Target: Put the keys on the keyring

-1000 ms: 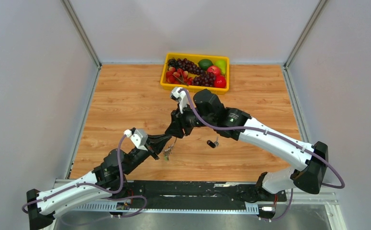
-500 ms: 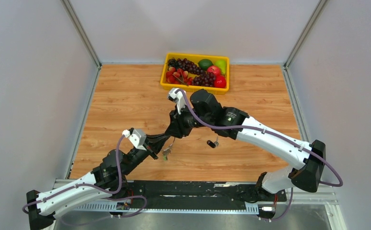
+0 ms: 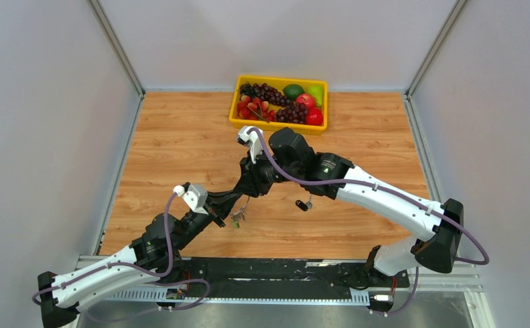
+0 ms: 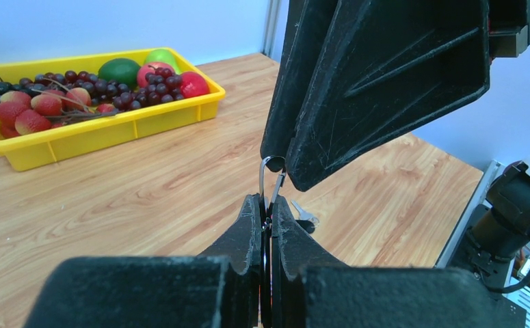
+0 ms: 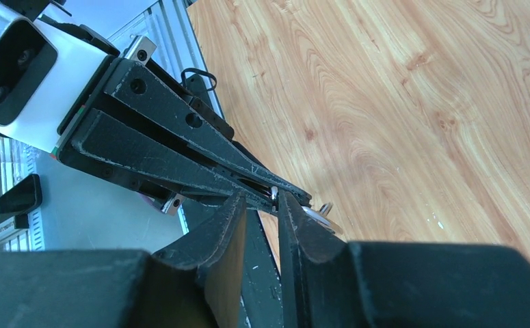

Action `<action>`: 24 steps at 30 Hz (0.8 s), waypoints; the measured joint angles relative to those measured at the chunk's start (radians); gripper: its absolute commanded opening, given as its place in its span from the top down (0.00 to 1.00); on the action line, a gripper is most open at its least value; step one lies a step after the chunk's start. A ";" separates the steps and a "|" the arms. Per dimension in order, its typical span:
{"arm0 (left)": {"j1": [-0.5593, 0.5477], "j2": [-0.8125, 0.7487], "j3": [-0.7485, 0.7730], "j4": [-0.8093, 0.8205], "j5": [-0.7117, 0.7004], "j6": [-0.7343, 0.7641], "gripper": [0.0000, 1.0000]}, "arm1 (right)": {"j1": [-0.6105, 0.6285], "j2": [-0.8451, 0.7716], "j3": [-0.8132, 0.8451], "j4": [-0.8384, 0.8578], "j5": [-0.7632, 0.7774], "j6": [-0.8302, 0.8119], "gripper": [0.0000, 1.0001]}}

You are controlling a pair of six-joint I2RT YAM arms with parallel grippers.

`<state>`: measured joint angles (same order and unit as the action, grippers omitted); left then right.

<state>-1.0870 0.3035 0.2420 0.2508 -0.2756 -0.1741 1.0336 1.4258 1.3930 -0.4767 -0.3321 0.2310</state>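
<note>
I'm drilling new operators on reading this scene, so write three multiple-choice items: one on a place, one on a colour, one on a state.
1. Where does the loose black-headed key lie?
A) among the grapes
B) on the wooden table
C) on the metal rail

2. What colour is the fruit tray?
A) blue
B) yellow
C) white

3. How is the left gripper?
A) wide open
B) shut on nothing
C) shut on the keyring

Answers:
1 B: the top view shows it on bare wood beside the right arm.
2 B: its walls are bright yellow in both the top and left wrist views.
3 C: the left wrist view shows its fingers pinched together on the thin wire loop.
</note>
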 measured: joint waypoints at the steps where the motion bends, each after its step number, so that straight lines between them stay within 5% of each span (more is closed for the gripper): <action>1: 0.000 0.000 0.000 0.000 0.000 0.000 1.00 | 0.000 0.000 0.002 0.000 0.002 0.000 0.75; 18: 0.000 -0.010 0.000 -0.002 -0.004 0.000 1.00 | 0.004 0.006 0.010 0.000 0.032 -0.005 1.00; 24: 0.000 -0.014 0.000 -0.015 -0.015 0.000 0.98 | 0.013 0.015 0.016 -0.002 0.048 -0.013 1.00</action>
<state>-1.0870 0.2897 0.2420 0.2359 -0.2905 -0.1741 1.0466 1.4410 1.4090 -0.4786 -0.2844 0.2184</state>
